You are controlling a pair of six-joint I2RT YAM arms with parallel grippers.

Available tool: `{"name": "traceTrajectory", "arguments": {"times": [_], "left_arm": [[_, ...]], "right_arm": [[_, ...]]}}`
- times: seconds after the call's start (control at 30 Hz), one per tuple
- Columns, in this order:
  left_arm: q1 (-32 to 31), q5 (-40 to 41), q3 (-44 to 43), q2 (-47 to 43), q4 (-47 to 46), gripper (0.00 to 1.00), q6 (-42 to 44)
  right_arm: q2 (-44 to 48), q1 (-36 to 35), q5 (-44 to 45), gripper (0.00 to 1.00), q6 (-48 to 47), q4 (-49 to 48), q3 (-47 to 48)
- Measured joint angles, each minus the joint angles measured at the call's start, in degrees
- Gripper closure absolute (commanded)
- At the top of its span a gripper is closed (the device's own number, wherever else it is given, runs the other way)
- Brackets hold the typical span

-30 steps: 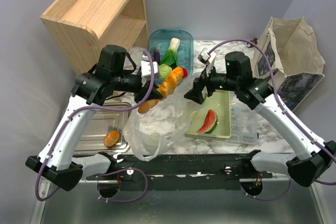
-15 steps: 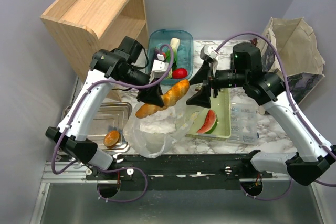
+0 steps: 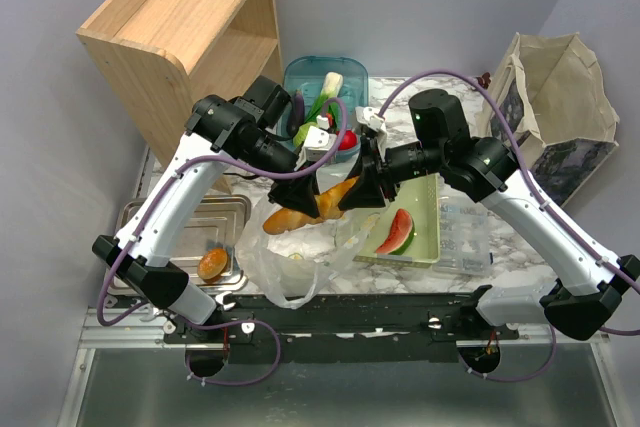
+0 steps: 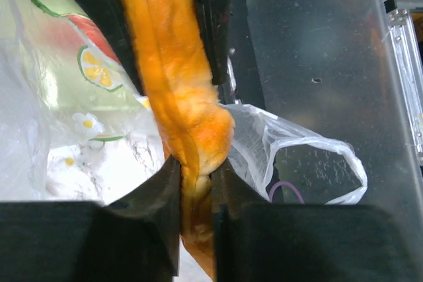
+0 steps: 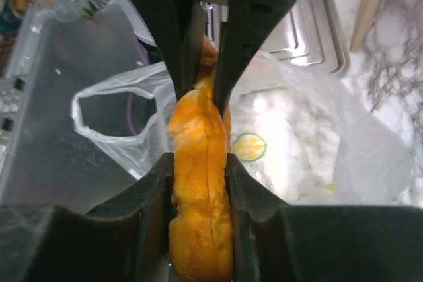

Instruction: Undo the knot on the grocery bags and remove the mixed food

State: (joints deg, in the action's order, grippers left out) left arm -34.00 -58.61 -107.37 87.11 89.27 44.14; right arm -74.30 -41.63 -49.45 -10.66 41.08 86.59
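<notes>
Nearest the arm bases, a grocery bag point(image 3: 285, 267) lies open and slack on the marbled counter point(image 3: 400, 92), one loop handle spilling over the near edge. Left of it a metal tray point(image 3: 185, 222) holds a small brown bun point(image 3: 212, 264). Just above the bag's mouth, a long orange bread loaf point(image 3: 322, 203) hangs clear of the plastic, gripped at its middle and right part. The left pincer point(image 4: 196, 170) is narrow and clamped around its middle. The right pincer point(image 5: 200, 163) presses both fingers against its upper right part, so the two pincers face each other along the loaf. Right of the bag sits a pale green tray point(image 3: 425, 197) with a watermelon wedge point(image 3: 398, 232) on it, and a clear plastic box point(image 3: 465, 237) stands beside that tray. Farther back, a teal basket point(image 3: 300, 72) holds a green-white leafy vegetable point(image 3: 325, 92), with a red tomato point(image 3: 347, 141) showing at its near rim, partly behind the arms. A wooden shelf point(image 3: 190, 17) stands at the far left, and a cloth tote point(image 3: 555, 97) at the far right.
</notes>
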Motion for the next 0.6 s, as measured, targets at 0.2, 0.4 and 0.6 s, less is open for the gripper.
{"name": "traceTrajectory", "arguments": {"times": [0.2,0.4,0.6], "left_arm": [[0.9,3.3,0.0,-0.7,-1.6,0.26,-3.2],[5.2,16.7,10.6,-17.7,-25.3,0.02,-12.2],[-5.9,29.1,23.8,-38.0,-42.3,0.02,-7.6]], "right_arm": [[0.0,-0.2,3.3,0.99,2.1,0.6,0.0],[0.9,3.5,6.1,0.99,13.4,-3.2,-2.3],[0.6,10.2,2.6,0.99,31.3,-13.6,-6.7]]}}
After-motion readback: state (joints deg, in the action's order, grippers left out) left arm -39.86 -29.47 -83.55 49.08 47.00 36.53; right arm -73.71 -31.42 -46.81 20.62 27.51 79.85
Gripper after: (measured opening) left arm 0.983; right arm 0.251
